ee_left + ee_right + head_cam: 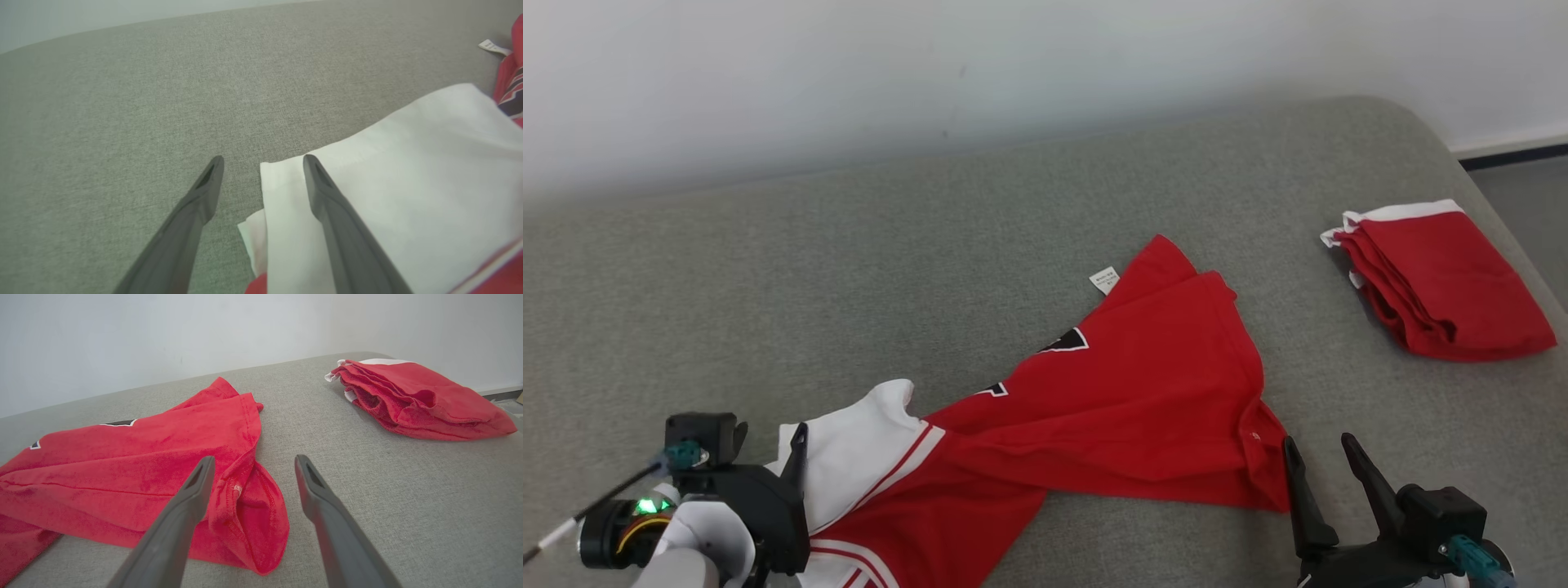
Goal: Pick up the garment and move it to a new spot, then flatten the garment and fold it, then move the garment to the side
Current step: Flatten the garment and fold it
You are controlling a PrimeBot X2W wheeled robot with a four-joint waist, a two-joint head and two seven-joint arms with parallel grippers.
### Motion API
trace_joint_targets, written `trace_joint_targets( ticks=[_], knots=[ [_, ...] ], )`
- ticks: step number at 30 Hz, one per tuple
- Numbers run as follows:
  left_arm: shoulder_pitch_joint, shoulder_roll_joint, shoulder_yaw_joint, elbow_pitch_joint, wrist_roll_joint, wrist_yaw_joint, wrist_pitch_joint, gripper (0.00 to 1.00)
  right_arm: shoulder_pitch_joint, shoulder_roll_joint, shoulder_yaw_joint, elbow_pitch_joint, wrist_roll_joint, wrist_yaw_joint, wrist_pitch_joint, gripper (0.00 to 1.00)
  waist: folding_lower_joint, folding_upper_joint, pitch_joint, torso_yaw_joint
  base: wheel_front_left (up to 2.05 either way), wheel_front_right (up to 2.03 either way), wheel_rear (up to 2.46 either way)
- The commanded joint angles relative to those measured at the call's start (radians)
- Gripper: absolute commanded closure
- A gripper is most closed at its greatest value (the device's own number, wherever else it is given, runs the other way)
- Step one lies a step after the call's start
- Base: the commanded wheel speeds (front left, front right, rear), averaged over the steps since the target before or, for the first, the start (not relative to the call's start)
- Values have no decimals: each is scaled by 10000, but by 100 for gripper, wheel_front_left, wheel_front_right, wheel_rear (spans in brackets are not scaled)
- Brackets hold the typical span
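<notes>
The grey cushion (849, 269) bears a red and white garment (1143, 408), crumpled along its near edge. A folded red pile (1445, 278) lies far right. The left gripper (261, 163), wide open and empty, straddles the garment's white sleeve corner. The right gripper (253, 461), equally spread and empty, straddles its red hem. Both arms reach low, fingers forward.

The garment (1143, 408) is bright red, and its sleeve (866, 457) is white with thin red stripes at the seam. The red cloth carries black marks (1066, 341) with a white outline. The small label (1103, 280) is white. The folded garment (1445, 286) is the same red with a white edge. The padded surface (849, 269) is grey with a fine woven pattern. The wall (931, 65) is pale white. The left gripper (263, 158) and the right gripper (254, 457) are dark grey.
</notes>
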Motion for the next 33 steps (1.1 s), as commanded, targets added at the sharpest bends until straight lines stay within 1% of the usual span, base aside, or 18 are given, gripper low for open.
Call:
trace_joint_targets(
  ticks=[1,6,9,12,16,18,19,20,22,24,26,27,30,33],
  knots=[
    [-183,143,-80,107,-118,23,431,0,-97,4,-24,41,12,-22,-39,0,-2,-1,332,-317,0,0,0],
    [-426,349,-119,212,-419,28,1683,0,-137,4,-92,103,-19,-22,-123,0,-2,-1,414,-406,0,0,0],
    [-368,348,-197,186,-539,46,2333,0,-155,4,-92,111,-40,-22,-115,0,-2,-1,432,-417,0,0,0],
    [-210,182,-355,5,-799,25,3066,0,-171,4,-92,92,-68,-22,-103,0,-2,-1,429,-407,0,0,0],
    [-121,204,-515,-445,-976,18,3528,0,-185,4,-68,63,-69,-22,-72,0,-2,-1,443,-374,0,0,0],
    [-167,231,-515,-571,-914,107,3443,57,-205,4,-37,44,-59,-22,-65,0,-2,-1,464,-373,0,0,0],
    [-217,260,-501,-613,-826,213,3352,62,-218,4,-23,36,-56,-22,-59,0,-2,-1,477,-377,0,0,0],
    [-278,271,-475,-615,-775,294,3238,62,-227,4,0,30,-60,-22,-50,0,-2,-1,488,-385,0,0,0],
    [-409,308,-413,-546,-661,473,2983,55,-262,4,47,15,-82,-22,-23,0,-2,-1,508,-417,0,0,0],
    [-490,297,-410,-372,-646,550,2852,54,-279,2,78,-22,-105,-22,27,0,-2,-1,516,-454,0,0,0],
    [-539,292,-453,-143,-739,485,2895,55,-268,2,63,-22,-114,-22,28,0,-2,-1,520,-480,0,0,0],
    [-548,297,-501,-50,-762,441,2941,58,-258,4,56,-22,-120,-22,34,0,-2,-1,519,-489,0,0,0],
    [-603,324,-554,125,-873,376,2924,100,-215,2,17,-35,-111,-22,32,0,-2,-1,507,-501,0,0,0],
    [-681,363,-569,192,-856,425,2773,100,-204,4,2,-54,-90,-22,31,0,-2,-1,506,-479,0,0,0]
  ],
)
